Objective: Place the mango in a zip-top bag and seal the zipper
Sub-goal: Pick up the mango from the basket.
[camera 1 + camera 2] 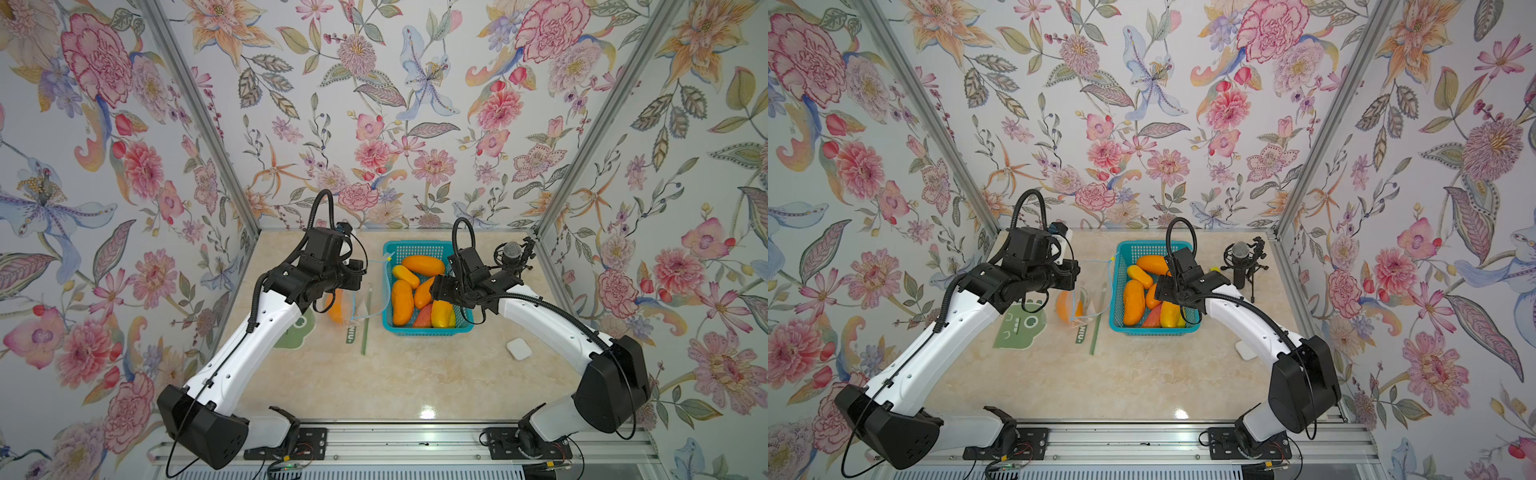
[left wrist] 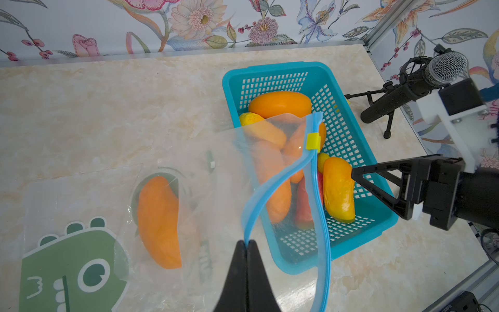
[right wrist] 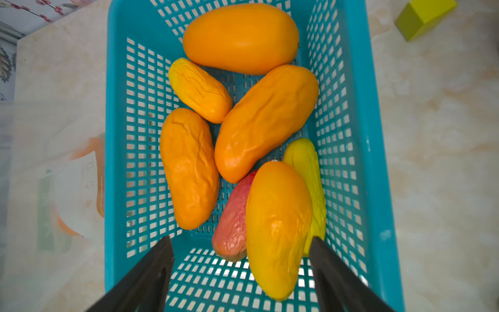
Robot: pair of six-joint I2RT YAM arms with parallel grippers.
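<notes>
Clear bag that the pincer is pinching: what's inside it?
One orange mango lies inside the clear bag, seen through the plastic. Nothing else shows in it; what lies beneath the mango is covered.

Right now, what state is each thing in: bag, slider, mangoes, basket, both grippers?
zip-top bag: unsealed, mouth gaping.
slider: at one end of the zipper.
mango: inside the bag.
left gripper: shut on the bag's lip.
right gripper: open, empty, over the basket.
basket: upright, holding seven mangoes.
</notes>
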